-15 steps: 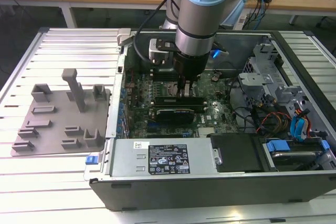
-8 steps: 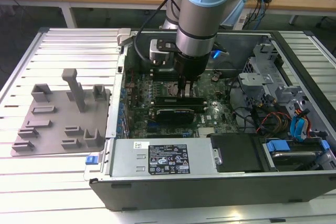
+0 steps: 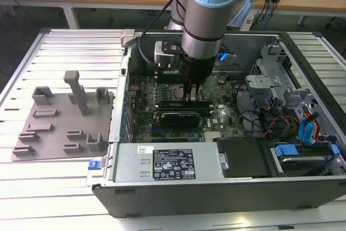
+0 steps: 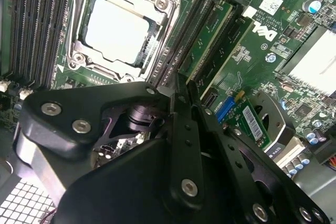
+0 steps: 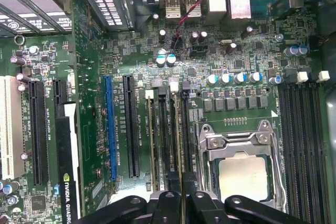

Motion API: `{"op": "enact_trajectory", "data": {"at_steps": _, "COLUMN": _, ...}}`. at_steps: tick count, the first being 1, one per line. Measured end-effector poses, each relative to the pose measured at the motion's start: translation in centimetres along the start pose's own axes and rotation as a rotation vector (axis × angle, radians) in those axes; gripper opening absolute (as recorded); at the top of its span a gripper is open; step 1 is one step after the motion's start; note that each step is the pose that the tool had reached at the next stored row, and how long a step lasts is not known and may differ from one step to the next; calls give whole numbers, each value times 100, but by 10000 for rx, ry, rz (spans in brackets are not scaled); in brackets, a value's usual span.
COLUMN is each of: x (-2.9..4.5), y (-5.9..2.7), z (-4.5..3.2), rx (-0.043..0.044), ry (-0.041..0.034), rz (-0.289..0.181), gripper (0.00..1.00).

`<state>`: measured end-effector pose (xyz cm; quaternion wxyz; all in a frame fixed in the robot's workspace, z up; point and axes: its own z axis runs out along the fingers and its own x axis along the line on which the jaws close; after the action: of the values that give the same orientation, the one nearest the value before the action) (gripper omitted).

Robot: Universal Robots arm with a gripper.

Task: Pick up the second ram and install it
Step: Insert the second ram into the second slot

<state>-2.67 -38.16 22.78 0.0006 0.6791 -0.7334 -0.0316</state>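
Your black pincer (image 3: 193, 94) is down inside the open black PC case (image 3: 216, 187), its fingers pressed together on the second ram (image 5: 181, 145), a long narrow green board stick. In both wrist views the stick stands on edge in a black slot just beside the square silver processor chip (image 4: 116, 27). Grey plastic tray w/ upright posts (image 3: 62, 120) sits on the slatted metal table (image 3: 59, 187), well apart.
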Motion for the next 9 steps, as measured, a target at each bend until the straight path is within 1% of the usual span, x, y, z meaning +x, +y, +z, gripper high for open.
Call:
{"op": "enact_trajectory", "data": {"at_steps": 5, "x": -4, "y": -2, "z": 31, "rx": -1, "ry": -15, "rz": -3, "gripper": 11}}
{"op": "enact_trajectory", "data": {"at_steps": 9, "x": -8, "y": -1, "z": 37, "rx": -3, "ry": -21, "rz": -2, "gripper": 11}}
